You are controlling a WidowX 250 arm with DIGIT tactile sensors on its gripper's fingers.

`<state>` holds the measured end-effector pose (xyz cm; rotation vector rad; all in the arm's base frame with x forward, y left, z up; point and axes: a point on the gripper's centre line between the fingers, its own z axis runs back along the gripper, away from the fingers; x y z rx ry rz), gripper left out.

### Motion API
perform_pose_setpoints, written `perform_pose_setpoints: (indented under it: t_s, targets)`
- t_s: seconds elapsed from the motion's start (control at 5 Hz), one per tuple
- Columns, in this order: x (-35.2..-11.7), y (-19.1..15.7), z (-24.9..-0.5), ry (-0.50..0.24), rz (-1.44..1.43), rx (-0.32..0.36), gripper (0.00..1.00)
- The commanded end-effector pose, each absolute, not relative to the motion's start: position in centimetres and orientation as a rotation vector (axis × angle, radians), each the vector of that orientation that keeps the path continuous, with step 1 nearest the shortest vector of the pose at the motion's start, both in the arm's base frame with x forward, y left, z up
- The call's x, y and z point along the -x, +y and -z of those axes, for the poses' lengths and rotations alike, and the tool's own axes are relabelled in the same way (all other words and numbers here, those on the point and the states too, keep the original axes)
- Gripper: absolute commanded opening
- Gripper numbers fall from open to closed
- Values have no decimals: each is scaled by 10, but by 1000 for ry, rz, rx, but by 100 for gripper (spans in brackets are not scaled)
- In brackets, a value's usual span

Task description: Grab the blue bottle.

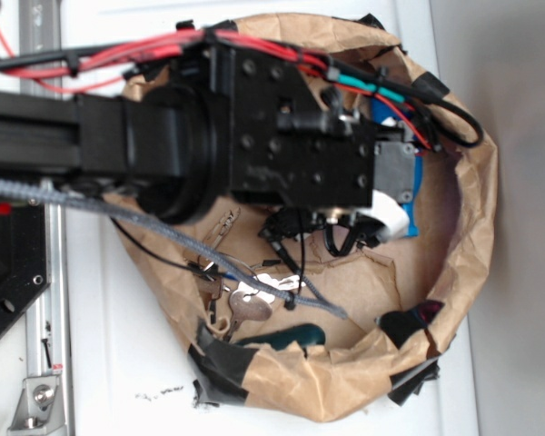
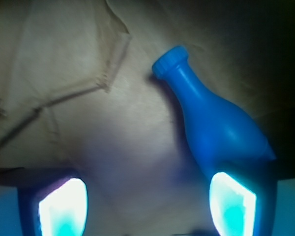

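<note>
Paper-lined bin (image 1: 463, 272), wrist-revealed blue bottle (image 2: 216, 123)

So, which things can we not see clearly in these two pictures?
- Blue bottle: in the exterior view the arm covers it, leaving only a blue sliver; in the wrist view its base is cut off behind a finger.
- Hand: the wrist view shows only overexposed fingertips, so contact with the bottle cannot be judged.
- Keys: exterior view, partly behind cables.
</note>
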<state>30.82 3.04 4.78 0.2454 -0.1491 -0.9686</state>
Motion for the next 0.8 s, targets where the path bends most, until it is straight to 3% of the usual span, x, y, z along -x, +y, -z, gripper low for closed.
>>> perform_pose_setpoints:
  t_s: [0.0,0.2,0.4,0.6]
  targets:
    - [-341,39,-65,-219,1002,-348,100]
    - [-391,90,-39,-228,969,-346,100]
    - [-355,57,-52,-247,936,-248,100]
    - [-336,58,-43,-108,901,-122,100]
